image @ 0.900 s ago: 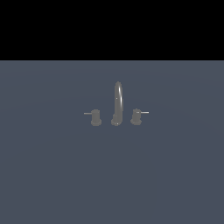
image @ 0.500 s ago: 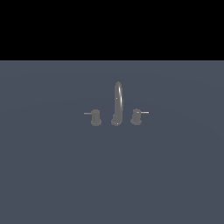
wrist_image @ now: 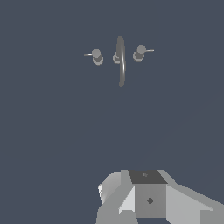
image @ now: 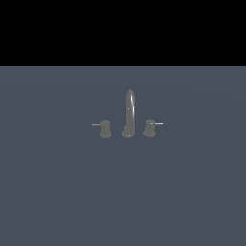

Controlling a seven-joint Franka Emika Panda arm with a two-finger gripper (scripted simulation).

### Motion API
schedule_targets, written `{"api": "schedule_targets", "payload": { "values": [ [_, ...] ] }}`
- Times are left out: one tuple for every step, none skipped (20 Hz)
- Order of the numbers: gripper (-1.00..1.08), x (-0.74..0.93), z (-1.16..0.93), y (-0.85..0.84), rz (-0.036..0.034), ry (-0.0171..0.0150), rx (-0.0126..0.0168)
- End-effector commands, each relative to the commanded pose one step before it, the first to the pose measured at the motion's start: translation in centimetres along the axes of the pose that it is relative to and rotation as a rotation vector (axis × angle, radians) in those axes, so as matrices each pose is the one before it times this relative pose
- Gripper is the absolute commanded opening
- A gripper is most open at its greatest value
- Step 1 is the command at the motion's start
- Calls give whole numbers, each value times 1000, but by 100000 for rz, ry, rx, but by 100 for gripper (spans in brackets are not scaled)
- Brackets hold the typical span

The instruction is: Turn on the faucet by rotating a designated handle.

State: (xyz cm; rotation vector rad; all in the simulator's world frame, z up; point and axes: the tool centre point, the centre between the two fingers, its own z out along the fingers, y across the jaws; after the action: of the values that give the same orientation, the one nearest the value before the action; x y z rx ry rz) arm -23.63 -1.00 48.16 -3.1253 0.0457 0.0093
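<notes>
Grey metal faucet (image: 128,115) stands mid-floor on the slate-blue surface (image: 57,192), its tall arched spout between two stubby knobs. The handle (image: 150,128) I must turn sits on the exterior view's right, its bright lever pointing outward. My gripper (wrist_image: 131,199) is well apart from it; I cannot tell whether its jaws are open.

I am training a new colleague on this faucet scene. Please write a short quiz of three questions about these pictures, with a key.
1. True or false: the jaws are closed on the handle.
2. In the exterior view, the handle with the brighter lever stands on which side of the spout? A) left B) right
3. How many knobs does the faucet have?

Key: 1. False; nothing touches the handle, and the arm does not appear in the exterior view. 2. B. 3. Two.
</notes>
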Motion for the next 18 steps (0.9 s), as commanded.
{"api": "schedule_targets", "payload": {
  "values": [
    [-100, 582, 118, 77, 1793, -27, -50],
    [-100, 325, 64, 31, 1010, 7, -21],
    [-100, 361, 74, 32, 1122, 7, -23],
    [-100, 395, 85, 33, 1221, 9, -27],
    [-100, 435, 98, 34, 1339, 11, -31],
    [-100, 477, 113, 32, 1463, 12, -34],
    [-100, 520, 131, 29, 1595, 13, -35],
    [-100, 563, 150, 25, 1722, 15, -38],
    [-100, 606, 172, 19, 1850, 17, -40],
    [-100, 649, 196, 11, 1979, 18, -43],
    [-100, 692, 222, 2, 2110, 20, -45],
    [-100, 735, 251, -8, 2241, 22, -47],
    [-100, 777, 283, -22, 2369, 24, -49],
    [-100, 818, 318, -37, 2501, 26, -50],
    [-100, 842, 349, -54, 2579, 27, -50],
    [-100, 841, 371, -69, 2583, 28, -49],
    [-100, 836, 392, -85, 2581, 29, -48],
    [-100, 831, 413, -100, 2579, 29, -46]
  ]
}}
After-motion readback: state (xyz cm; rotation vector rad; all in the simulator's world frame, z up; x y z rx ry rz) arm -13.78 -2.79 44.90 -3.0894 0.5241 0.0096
